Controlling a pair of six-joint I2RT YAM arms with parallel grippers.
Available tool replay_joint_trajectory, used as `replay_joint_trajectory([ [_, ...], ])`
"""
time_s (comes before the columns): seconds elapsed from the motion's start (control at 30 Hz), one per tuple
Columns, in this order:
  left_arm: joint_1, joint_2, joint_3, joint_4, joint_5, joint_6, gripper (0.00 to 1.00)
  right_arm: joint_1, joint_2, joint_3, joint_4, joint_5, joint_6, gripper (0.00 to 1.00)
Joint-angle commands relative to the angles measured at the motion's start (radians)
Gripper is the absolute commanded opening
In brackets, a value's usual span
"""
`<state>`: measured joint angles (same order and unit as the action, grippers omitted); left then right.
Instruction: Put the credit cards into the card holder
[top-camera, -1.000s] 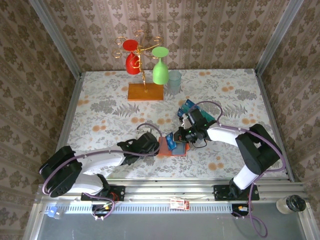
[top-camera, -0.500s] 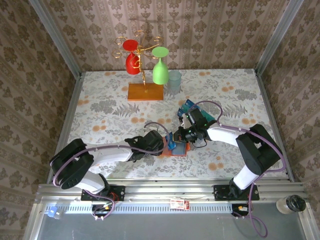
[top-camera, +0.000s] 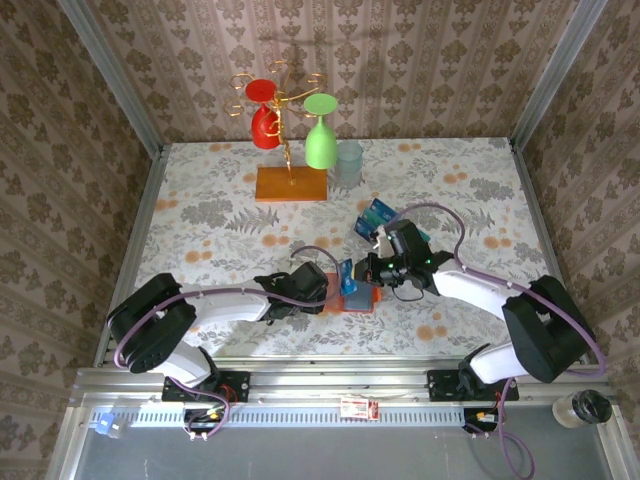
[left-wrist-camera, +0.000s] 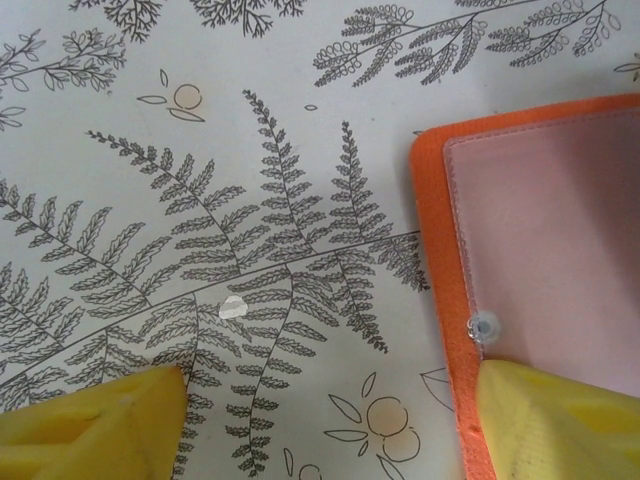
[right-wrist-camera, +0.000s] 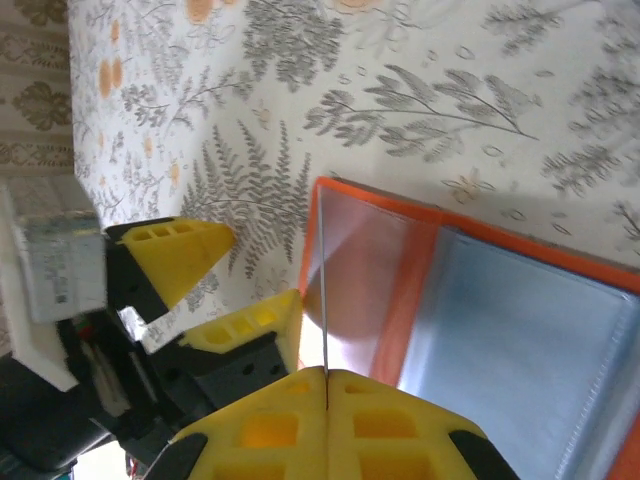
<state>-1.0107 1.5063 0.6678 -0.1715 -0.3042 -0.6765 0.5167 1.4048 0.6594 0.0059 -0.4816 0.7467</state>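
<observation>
Top view: left arm lies low across the table (top-camera: 200, 200), reaching from its base at lower left toward the centre, with the left gripper (top-camera: 325, 288) at the left edge of the card holder (top-camera: 358, 300); right arm comes in from lower right, forearm low, right gripper (top-camera: 360, 272) over the holder with a credit card (top-camera: 347, 274) upright in it; other credit cards (top-camera: 374, 214) lie just behind that wrist. Left wrist view: left gripper (left-wrist-camera: 325, 425) wide apart, gripping nothing; one fingertip (left-wrist-camera: 95, 420) over the cloth, the other over the near corner of the open card holder (left-wrist-camera: 540, 240). Right wrist view: right gripper (right-wrist-camera: 327, 415) clamped on the credit card (right-wrist-camera: 324, 300), seen edge-on above the open card holder (right-wrist-camera: 520, 320); left gripper (right-wrist-camera: 210, 290) just beside the holder's edge.
</observation>
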Motion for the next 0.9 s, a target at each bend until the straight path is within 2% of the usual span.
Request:
replay_joint_trajectory([
  [0.0, -0.017, -0.005, 0.008, -0.032, -0.014, -0.009, 0.77, 0.009, -0.057, -0.075, 0.12, 0.069, 0.104, 0.0],
  [0.37, -0.029, 0.002, -0.001, -0.031, -0.019, -0.027, 0.77, 0.089, -0.177, -0.258, 0.323, 0.302, 0.204, 0.0],
  [0.87, -0.033, 0.016, 0.01, -0.031, -0.019, -0.031, 0.77, 0.103, -0.072, -0.27, 0.453, 0.28, 0.218, 0.0],
])
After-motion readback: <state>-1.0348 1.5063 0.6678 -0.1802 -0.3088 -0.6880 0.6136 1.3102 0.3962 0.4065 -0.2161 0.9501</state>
